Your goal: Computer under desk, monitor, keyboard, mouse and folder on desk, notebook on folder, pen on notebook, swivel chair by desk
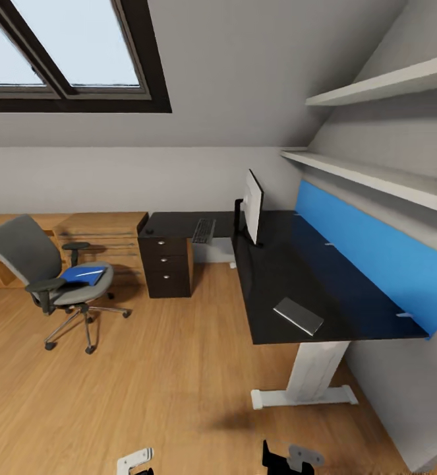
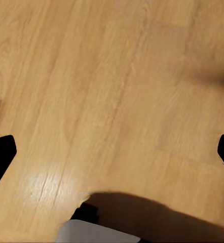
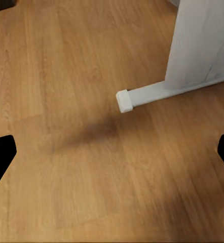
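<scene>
Both grippers hang low, fingers [image 2: 1, 152] spread wide apart, holding nothing.

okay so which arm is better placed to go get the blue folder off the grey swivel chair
Left, probably. The flat bright-blue folder lies on the seat of the grey swivel chair, on the robot's left side; the glossy black desk is on its right. Both grippers are open over the wood floor, far from the chair, so the base must drive closer first.

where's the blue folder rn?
Head view, left side: the flat bright-blue folder lies on the seat of the grey swivel chair, out on the wood floor, apart from the black-topped desk.
</scene>
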You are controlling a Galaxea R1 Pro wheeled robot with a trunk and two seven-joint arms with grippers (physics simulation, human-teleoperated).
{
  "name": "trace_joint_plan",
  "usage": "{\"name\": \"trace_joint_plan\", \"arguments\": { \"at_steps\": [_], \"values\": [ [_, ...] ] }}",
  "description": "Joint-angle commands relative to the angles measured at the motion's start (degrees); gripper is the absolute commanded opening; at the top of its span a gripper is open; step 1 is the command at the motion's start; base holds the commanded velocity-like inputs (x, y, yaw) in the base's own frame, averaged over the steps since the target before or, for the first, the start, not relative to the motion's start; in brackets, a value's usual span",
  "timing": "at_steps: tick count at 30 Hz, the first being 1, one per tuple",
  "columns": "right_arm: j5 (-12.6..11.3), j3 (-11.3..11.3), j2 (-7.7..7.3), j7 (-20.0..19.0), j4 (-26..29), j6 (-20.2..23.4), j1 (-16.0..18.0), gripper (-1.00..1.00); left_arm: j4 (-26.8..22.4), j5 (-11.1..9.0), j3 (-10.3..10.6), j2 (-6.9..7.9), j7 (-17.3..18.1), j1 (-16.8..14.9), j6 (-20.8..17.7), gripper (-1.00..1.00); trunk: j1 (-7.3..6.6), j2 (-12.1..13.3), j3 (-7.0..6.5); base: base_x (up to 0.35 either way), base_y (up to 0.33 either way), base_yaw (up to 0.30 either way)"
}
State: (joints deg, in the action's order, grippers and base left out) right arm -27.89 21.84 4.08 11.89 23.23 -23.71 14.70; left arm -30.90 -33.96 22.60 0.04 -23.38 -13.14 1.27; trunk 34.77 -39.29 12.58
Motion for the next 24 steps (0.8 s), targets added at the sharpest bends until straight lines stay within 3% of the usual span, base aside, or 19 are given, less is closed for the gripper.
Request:
{"name": "trace_joint_plan", "arguments": {
  "at_steps": [1,14,19,24],
  "values": [
    [-0.31,0.49,-0.03,0.42,-0.03,-0.2,0.07,1.0,-0.05,-0.49,0.42,0.06,-0.48,-0.04,0.13,1.0,0.01,-0.07,0.08,0.0,-0.33,-0.27],
    [-0.24,0.49,-0.02,0.42,-0.03,-0.2,0.07,1.0,0.13,-0.56,0.48,0.05,-0.36,-0.04,0.08,1.0,0.01,-0.07,0.46,0.0,-0.338,-0.236],
    [-0.24,0.5,0.01,0.42,-0.03,-0.2,0.07,1.0,0.14,-0.58,0.44,0.11,-0.35,-0.04,0.12,1.0,0.01,-0.07,0.6,0.0,-0.305,-0.086],
    [-0.27,0.55,0.05,0.42,-0.03,-0.2,0.07,1.0,0.14,-0.58,0.27,0.21,-0.35,-0.04,0.13,1.0,0.01,-0.07,0.62,0.0,-0.098,-0.012]
  ]
}}
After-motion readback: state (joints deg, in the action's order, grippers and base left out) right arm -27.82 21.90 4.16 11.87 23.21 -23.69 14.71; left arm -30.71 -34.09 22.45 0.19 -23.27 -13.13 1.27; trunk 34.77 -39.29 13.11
